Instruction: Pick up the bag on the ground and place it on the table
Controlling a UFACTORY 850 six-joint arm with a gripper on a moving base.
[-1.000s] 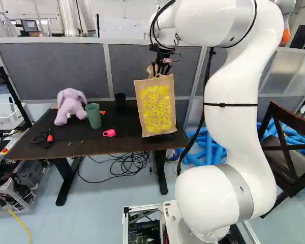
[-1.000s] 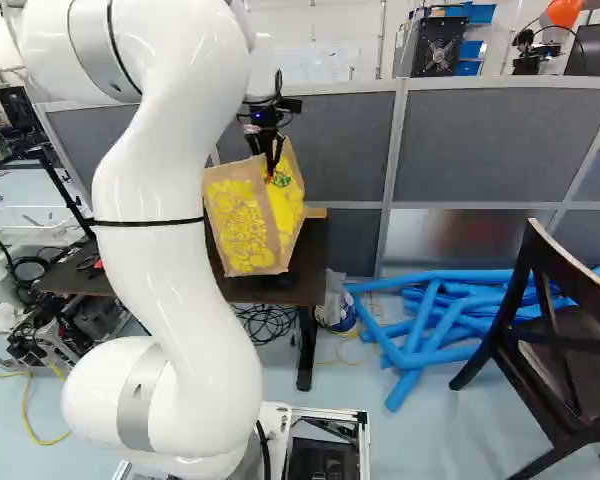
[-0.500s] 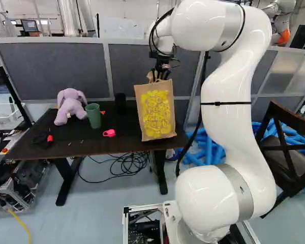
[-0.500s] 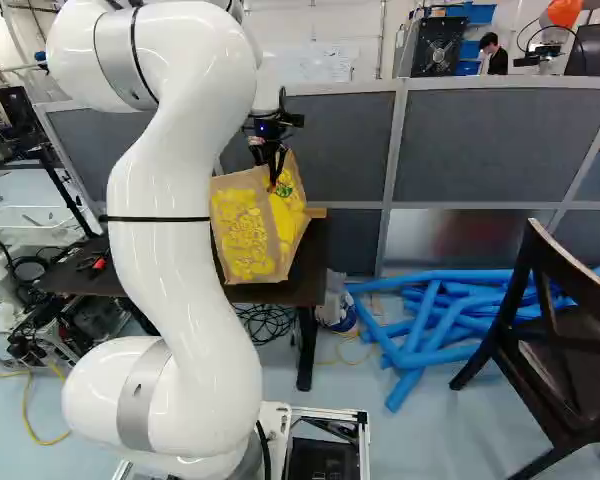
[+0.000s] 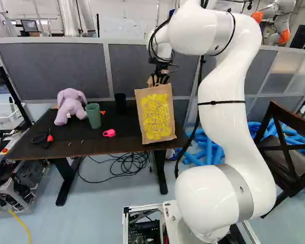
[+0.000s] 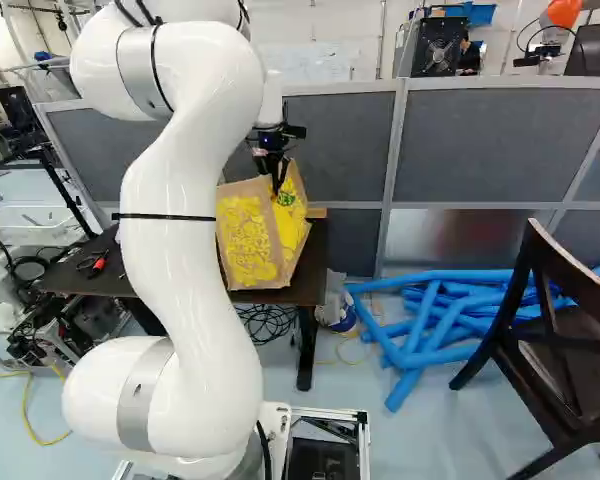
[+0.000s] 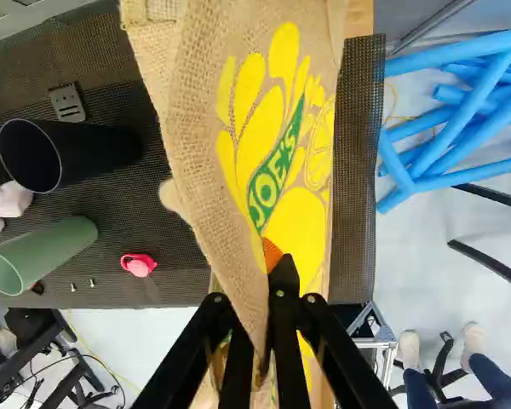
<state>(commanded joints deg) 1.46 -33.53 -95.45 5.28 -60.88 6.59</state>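
My gripper [image 5: 160,79] hangs over the right end of the dark table [image 5: 66,149] in the left base view. It is shut on the tan burlap bag [image 5: 156,114], which has yellow print on its sides. In the wrist view the gripper [image 7: 272,285] pinches the bag's upper edge, and the bag [image 7: 238,102] spreads out ahead of the fingers. The bag is upright, slightly tilted, with its bottom close above or on the tabletop; contact cannot be told.
On the table are a purple plush toy [image 5: 70,105], a green cup [image 5: 93,116], a black cup [image 7: 68,153], a pink item [image 5: 109,133] and a red-black tool [image 5: 50,138]. Blue tubes [image 6: 420,320] and a dark chair [image 6: 545,350] stand right of the table. Another robot [image 5: 280,20] is behind the partition.
The arm has shifted and the gripper has come down a little with the bag in it. In the right base view, both have also moved slightly rightward. The base has not moved.
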